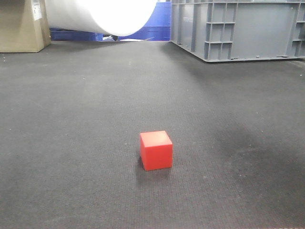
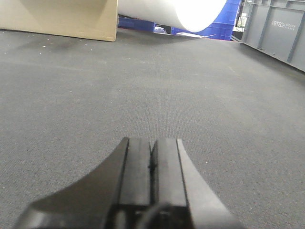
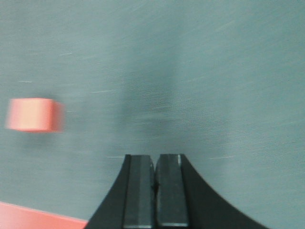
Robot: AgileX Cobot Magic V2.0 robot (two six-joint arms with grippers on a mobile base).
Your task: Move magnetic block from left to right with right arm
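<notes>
Red magnetic block [image 1: 156, 150] sharp frontally, blurred in right-wrist view.

A dark grey, finely woven tabletop [image 1: 71, 119] carries the magnetic block [image 1: 156, 150] near its middle. Far back rest a grey crate [image 1: 238, 28] and a cardboard box [image 1: 21, 26].

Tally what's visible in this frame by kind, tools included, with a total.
Red magnetic block: 1
Grey plastic crate: 1
Cardboard box: 1
White roll: 1
Blue crates behind the roll: number cannot be told, counted as 1 group
Tools, both shut and empty: 2, left tool and right tool
Total: 7
</notes>
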